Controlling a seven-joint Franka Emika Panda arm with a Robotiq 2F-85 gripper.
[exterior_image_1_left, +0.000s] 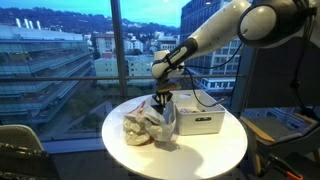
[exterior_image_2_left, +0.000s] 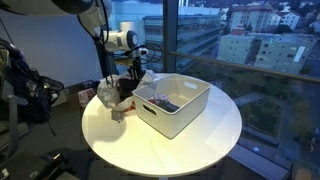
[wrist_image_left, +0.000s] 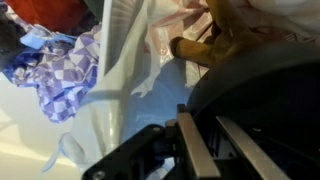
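In an exterior view: pincer (exterior_image_1_left: 162, 98) low over crumpled clear plastic bag (exterior_image_1_left: 146, 125). Bag lies at 9 o'clock of white rectangular plastic bin (exterior_image_1_left: 200, 122), on round white worktop (exterior_image_1_left: 215, 152).

In an exterior view: bag (exterior_image_2_left: 108, 96) just beside bin (exterior_image_2_left: 185, 108).

Wrist view: pincer (wrist_image_left: 200, 150) slightly apart. Purple checked cloth (wrist_image_left: 60, 70) at 9 o'clock.

Flimsy bag likely snags, so go slow and stay clear of rim.

No readable writing.
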